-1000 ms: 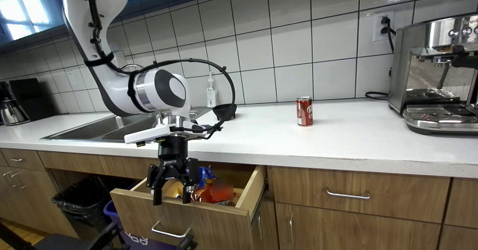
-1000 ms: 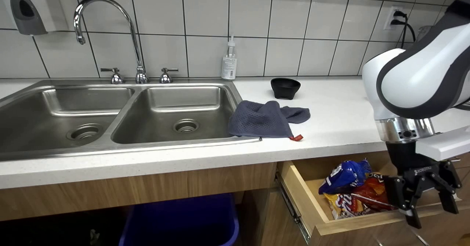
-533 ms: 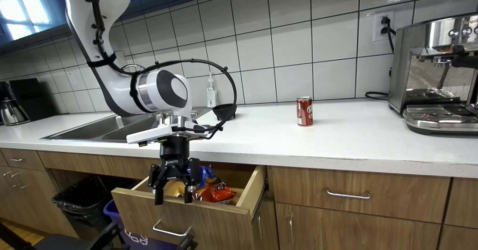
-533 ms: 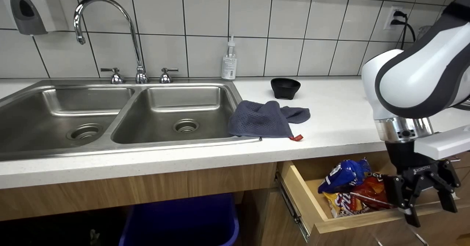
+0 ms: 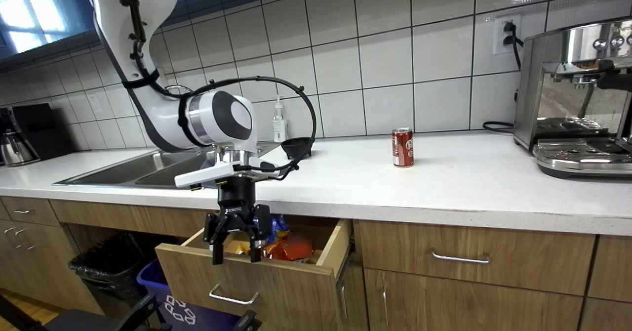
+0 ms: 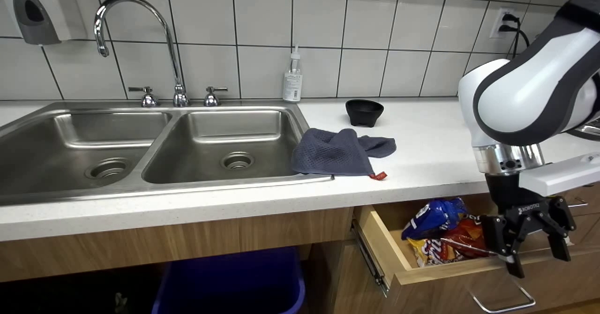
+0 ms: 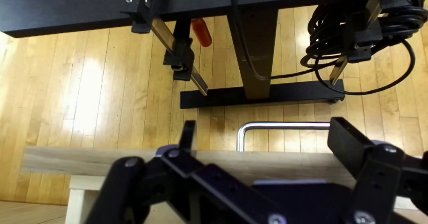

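White worktop (image 5: 444, 187) mid-frame; lower centre, fingers (image 5: 217, 256) spread at front edge of open drawer (image 5: 301, 287); snack bags (image 5: 279, 250) inside.

The gripper (image 5: 236, 257) is black, the arm (image 6: 520, 103) white with dark grey patches. The drawer (image 5: 286, 284) wears brown wood grain in front and paler wood inside; its handle (image 7: 287, 126) shines silver. I see a blue bag (image 6: 435, 218) lettered in white, a red bag (image 6: 468, 236) and a yellow bag (image 6: 433, 252) printed in red. The tiles (image 6: 262, 14) are off-white, gridded in dark lines, the counter (image 5: 474, 183) white, the can (image 5: 403, 148) red, the bowl (image 6: 364, 113) black, the cloth (image 6: 333, 157) slate blue with a red tag (image 6: 378, 176).
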Controlling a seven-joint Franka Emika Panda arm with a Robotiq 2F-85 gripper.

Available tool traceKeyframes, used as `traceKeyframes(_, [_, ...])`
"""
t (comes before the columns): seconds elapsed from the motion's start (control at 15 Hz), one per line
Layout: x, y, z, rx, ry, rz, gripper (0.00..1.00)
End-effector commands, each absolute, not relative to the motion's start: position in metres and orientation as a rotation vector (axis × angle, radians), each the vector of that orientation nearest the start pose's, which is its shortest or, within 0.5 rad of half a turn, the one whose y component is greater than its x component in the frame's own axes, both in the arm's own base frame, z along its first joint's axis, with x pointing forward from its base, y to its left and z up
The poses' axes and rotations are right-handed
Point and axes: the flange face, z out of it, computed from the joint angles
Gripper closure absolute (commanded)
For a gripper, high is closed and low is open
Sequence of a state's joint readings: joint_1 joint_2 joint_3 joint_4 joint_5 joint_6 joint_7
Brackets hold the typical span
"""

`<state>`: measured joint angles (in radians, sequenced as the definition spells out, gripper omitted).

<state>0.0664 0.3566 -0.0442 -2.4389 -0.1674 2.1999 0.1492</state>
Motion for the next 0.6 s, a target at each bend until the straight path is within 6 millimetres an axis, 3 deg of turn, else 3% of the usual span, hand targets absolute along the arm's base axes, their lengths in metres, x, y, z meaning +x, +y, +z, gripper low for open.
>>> traceKeyframes(0.0, [0.423,-0.006,0.124,-3.202,-0.019,0.906,0.0])
traceKeyframes(0.53, [0.436,-0.004,0.121,-3.236,-0.08,0.847,0.0])
